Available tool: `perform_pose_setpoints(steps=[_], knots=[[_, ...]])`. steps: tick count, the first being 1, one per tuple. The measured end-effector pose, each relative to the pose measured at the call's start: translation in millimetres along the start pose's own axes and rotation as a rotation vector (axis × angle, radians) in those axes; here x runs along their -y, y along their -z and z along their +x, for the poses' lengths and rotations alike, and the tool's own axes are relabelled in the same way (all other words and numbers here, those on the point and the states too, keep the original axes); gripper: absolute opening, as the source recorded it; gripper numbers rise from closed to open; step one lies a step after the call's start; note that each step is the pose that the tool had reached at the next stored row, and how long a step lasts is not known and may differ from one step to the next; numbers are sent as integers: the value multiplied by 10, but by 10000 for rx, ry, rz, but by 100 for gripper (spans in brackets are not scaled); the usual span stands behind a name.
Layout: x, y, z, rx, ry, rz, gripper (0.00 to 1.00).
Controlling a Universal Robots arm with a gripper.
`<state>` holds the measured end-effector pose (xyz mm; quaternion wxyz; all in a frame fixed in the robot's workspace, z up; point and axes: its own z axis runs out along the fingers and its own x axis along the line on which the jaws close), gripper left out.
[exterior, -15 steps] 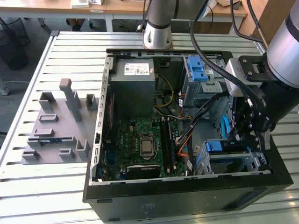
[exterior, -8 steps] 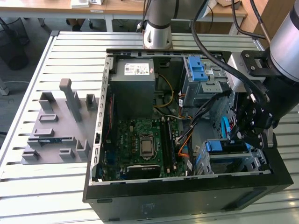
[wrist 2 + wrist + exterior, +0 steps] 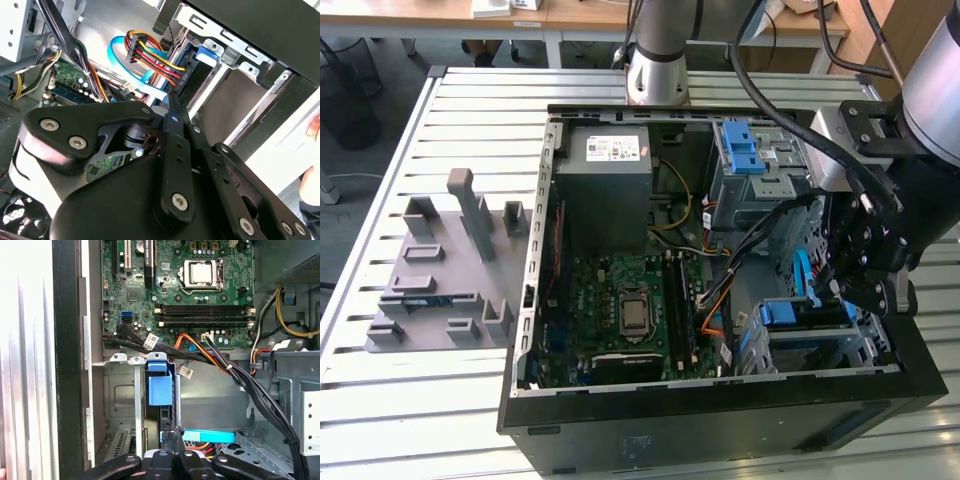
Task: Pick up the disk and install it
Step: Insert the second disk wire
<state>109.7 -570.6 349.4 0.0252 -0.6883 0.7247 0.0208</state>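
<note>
The disk (image 3: 798,316), with its blue carrier frame, stands on edge in the metal drive cage (image 3: 860,345) at the case's corner, on the exterior view's right. In the first wrist view its blue tab (image 3: 160,387) sticks up from the cage slot. My gripper (image 3: 847,290) hangs just above and beside that cage. In both wrist views its black fingers are shut together with nothing between them. The gripper (image 3: 172,436) ends close to a flat blue data cable (image 3: 210,436). In the second wrist view the gripper (image 3: 172,102) points at the disk (image 3: 207,52) and a plug with coloured wires (image 3: 155,57).
The open case (image 3: 720,425) lies on a slatted metal table (image 3: 440,400). Inside it are a grey power-supply box (image 3: 603,190), the green motherboard (image 3: 620,310) and a blue latch piece (image 3: 740,148). Black cable bundles (image 3: 260,390) cross near the cage. A grey fixture (image 3: 440,270) sits on the exterior view's left.
</note>
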Motion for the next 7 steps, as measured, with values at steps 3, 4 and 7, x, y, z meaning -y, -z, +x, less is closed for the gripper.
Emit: perform_pose_setpoints(steps=[3,4,7], knots=[[0,6,0,1,0,0,11],[0,7,-1,0,0,0,11],[0,9,-1,0,0,0,11]])
